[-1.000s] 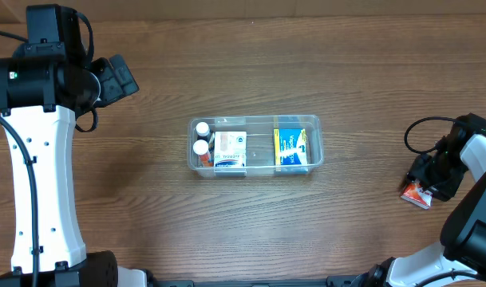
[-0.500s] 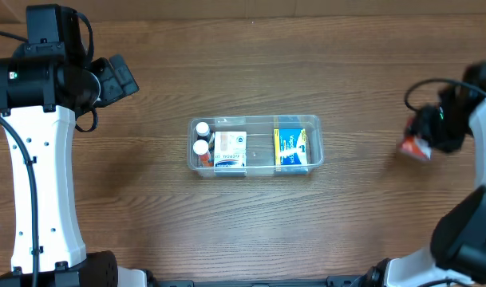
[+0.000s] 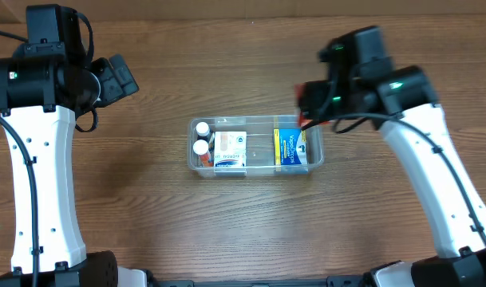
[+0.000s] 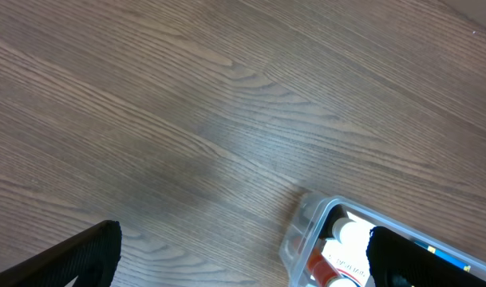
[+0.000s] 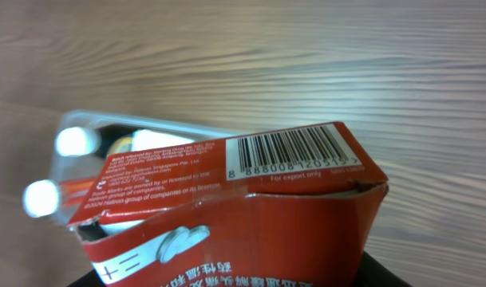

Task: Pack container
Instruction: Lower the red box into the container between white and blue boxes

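Red barcoded box [image 5: 250, 215], clear container [image 3: 260, 147]

Container [image 3: 258, 118] on the table [image 3: 147, 211]: two bottles [image 3: 201, 138] at its left end, box [image 3: 231, 150] beside them, second box [image 3: 290, 149] right, carton [image 5: 227, 199] held over that end.

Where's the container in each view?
Overhead: container at centre of frame.
Left wrist: bottom-right corner, cut off.
Right wrist: middle left, behind the red box held by the right gripper.
Shared landmark: the white bottle caps at one end.
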